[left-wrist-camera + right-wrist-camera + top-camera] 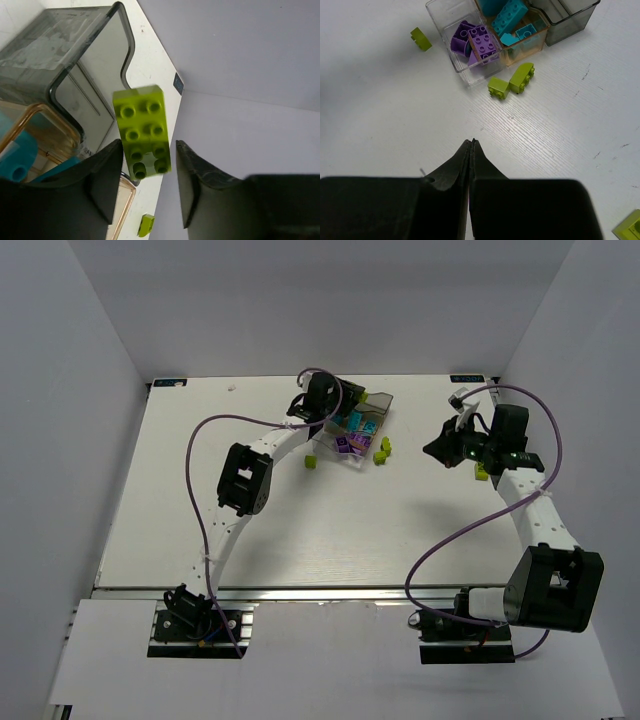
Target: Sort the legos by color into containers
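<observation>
My left gripper is open over the divided tray, by its smoky grey end. A lime green eight-stud lego sits in the gap between the fingers and touches the left one. From above, the left gripper is at the tray's far side. Purple legos fill the clear compartment, and cyan legos fill the tan one. Loose lime legos lie by the tray. My right gripper is shut and empty, to the right of the tray.
One more lime lego lies on the white table beside the right wrist, seen at the corner of the right wrist view. A small lime piece lies on the table below the left fingers. White walls enclose the table.
</observation>
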`<state>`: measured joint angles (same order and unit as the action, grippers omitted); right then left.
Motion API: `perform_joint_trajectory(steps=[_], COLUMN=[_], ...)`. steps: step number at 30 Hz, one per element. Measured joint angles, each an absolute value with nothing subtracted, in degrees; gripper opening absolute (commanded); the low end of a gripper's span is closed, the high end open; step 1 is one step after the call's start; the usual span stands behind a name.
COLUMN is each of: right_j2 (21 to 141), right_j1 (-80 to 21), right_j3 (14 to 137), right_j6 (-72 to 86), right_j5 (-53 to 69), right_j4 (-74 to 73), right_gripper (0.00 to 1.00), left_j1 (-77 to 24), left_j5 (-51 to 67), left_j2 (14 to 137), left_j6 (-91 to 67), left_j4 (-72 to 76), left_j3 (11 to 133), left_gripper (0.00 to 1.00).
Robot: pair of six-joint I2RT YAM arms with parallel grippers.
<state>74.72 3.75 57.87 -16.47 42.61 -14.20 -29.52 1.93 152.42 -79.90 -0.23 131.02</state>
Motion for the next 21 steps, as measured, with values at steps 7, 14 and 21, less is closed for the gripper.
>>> perform_joint_trajectory(steps=[7, 14, 21], right_j2=[74.65, 74.43, 74.28], right_j1=[3.75, 3.75, 3.75], right_j3=[57.25, 57.25, 58.5], right_j6=[-16.49, -16.88, -17.02], right_j5=[42.61, 42.52, 40.1], right_j4=[-14.09, -14.66, -17.65], right_gripper=[0.0, 0.0, 0.5], left_j1=[-29.52, -29.52, -29.52], left_j5=[2.04, 3.05, 5.69], left_j2=[152.42, 152.35, 144.97], left_j6=[-80.25, -80.01, -75.48], left_j4=[-0.78, -0.89, -0.16], left_j3=[131.37, 131.37, 122.93], left_gripper=[0.66, 0.58, 0.28])
